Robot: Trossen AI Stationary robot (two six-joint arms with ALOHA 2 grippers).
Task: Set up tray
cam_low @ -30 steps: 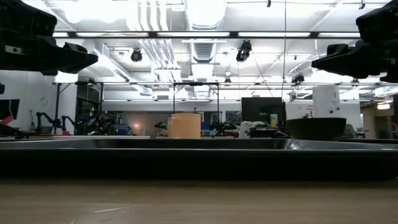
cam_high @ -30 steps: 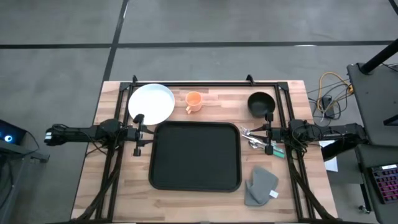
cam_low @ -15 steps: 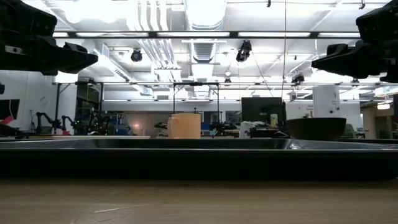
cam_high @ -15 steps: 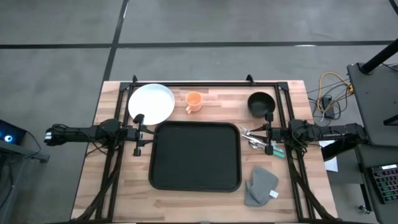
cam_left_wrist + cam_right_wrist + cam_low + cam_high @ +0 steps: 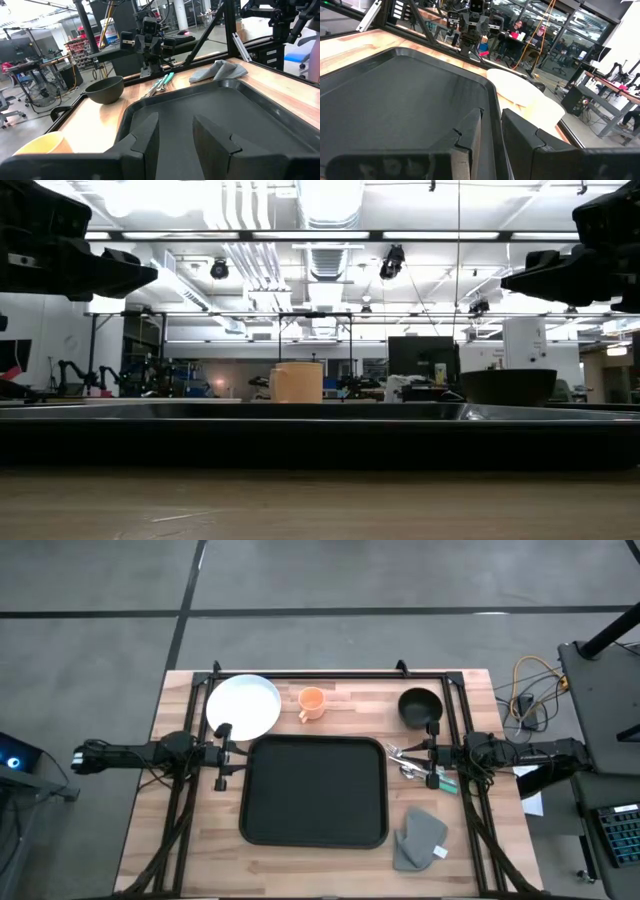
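Observation:
The black tray (image 5: 313,790) lies flat in the middle of the wooden table, and its rim (image 5: 300,430) fills the low view. My left gripper (image 5: 228,755) hovers by the tray's left edge, open by a small gap (image 5: 176,120), fingers pointing across the tray (image 5: 225,120). My right gripper (image 5: 425,762) hovers by the tray's right edge above the cutlery (image 5: 406,760), open by a narrow gap (image 5: 491,116). Both arms hang well above the table in the low view, the left arm (image 5: 110,275) and the right arm (image 5: 540,280).
A white plate (image 5: 243,706), an orange cup (image 5: 312,701) and a black bowl (image 5: 420,706) stand along the far side of the table. A grey folded cloth (image 5: 420,837) lies right of the tray, near the front. A black frame (image 5: 330,675) borders the table.

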